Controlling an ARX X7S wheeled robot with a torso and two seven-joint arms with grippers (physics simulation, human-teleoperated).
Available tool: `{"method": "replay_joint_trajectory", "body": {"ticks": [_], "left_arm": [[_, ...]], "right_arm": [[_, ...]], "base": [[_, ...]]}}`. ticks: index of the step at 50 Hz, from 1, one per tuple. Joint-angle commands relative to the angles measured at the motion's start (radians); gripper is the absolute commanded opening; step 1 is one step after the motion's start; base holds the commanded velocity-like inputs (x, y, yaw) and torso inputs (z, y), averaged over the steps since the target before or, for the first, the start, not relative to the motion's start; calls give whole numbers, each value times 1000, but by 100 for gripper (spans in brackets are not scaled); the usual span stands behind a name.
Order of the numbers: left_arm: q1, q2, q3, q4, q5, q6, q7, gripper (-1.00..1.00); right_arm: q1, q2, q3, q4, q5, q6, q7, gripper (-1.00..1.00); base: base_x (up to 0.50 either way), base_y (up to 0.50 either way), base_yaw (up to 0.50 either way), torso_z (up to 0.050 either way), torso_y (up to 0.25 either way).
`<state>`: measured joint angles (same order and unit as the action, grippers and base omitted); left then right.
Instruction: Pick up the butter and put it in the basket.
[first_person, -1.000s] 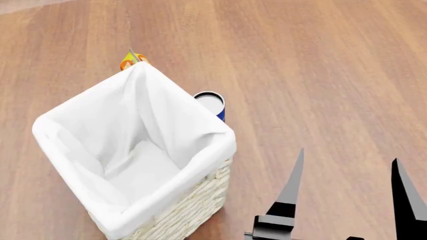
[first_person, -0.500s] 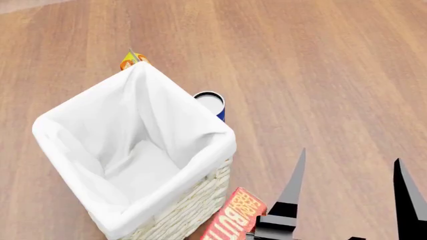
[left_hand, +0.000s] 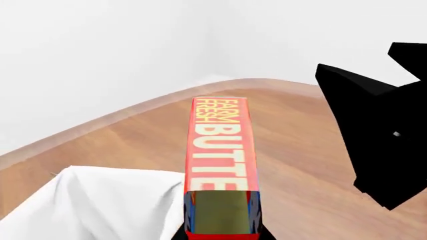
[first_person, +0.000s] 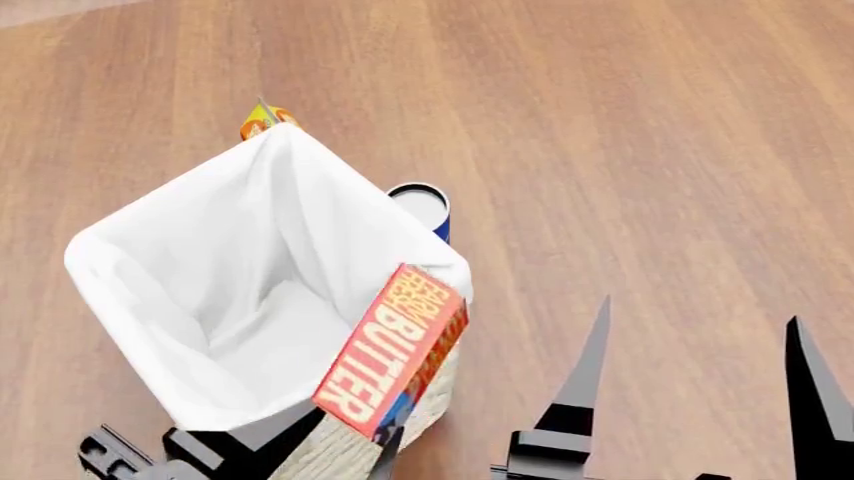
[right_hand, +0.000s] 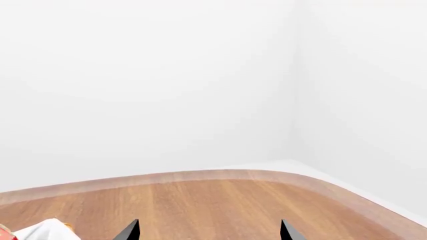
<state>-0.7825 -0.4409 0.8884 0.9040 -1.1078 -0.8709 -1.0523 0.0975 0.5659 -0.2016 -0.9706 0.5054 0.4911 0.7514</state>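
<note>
The butter (first_person: 394, 345), a red-and-orange carton with white letters, hangs tilted over the near right rim of the basket (first_person: 174, 200). My left gripper (first_person: 380, 437) is shut on the carton's lower, blue-patched end. In the left wrist view the butter (left_hand: 220, 145) points away from that gripper (left_hand: 220, 236), above the basket's white liner (left_hand: 100, 200). My right gripper (first_person: 697, 310) stands open to the right of the basket and holds nothing. Its fingertips are wide apart over bare tabletop in the right wrist view, where my right gripper (right_hand: 209, 226) shows at the edge.
A blue can with a white top (first_person: 424, 208) stands against the basket's far right side. An orange item with a yellow-green tip (first_person: 264, 118) peeks out behind the far corner. A wooden tabletop stretches all round; white walls bound it in the wrist views.
The butter has come up from the head view's lower edge, moving left onto the basket's rim. My left gripper has entered view with it. The right gripper has not moved.
</note>
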Motion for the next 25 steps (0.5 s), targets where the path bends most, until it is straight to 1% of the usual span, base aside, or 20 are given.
{"method": "replay_joint_trajectory", "body": {"ticks": [1,4,7,8,12,15,17,23,25], "left_arm": [[-93,-59,-117,-21,-61,7,2,-100],[-111,-92,-133,-60,-56,14,49,-100],[-148,-117,-159,-100,-84,7,77,-100],[-180,-137,-169,-129,-91,-9,94,-100],[-263,-171,-193,-181,-143,-51,130,-100],[-307,-191,-202,-220,-151,-70,163,-100],[-352,-207,-192,-251,-146,-109,180,-100],[-419,-228,-176,-320,-123,-151,243,-100],[-449,-236,-167,-352,-100,-156,291,-100]], "right_arm": [[3,3,-7,1,2,-1,5,100],[1,4,-5,5,2,-7,4,100],[0,5,-8,10,0,-12,2,100],[0,6,-6,8,2,-12,4,100],[-4,9,0,7,7,-15,6,100],[-4,10,-3,9,7,-16,6,100],[-6,10,-5,13,3,-21,5,100],[-4,10,-8,18,4,-23,5,100],[-8,12,-2,19,8,-28,5,100]], "base": [[0,0,0,0,0],[0,0,0,0,3],[0,0,0,0,0],[0,0,0,0,0],[0,0,0,0,3],[0,0,0,0,0],[0,0,0,5,0],[0,0,0,0,2],[0,0,0,0,0]]}}
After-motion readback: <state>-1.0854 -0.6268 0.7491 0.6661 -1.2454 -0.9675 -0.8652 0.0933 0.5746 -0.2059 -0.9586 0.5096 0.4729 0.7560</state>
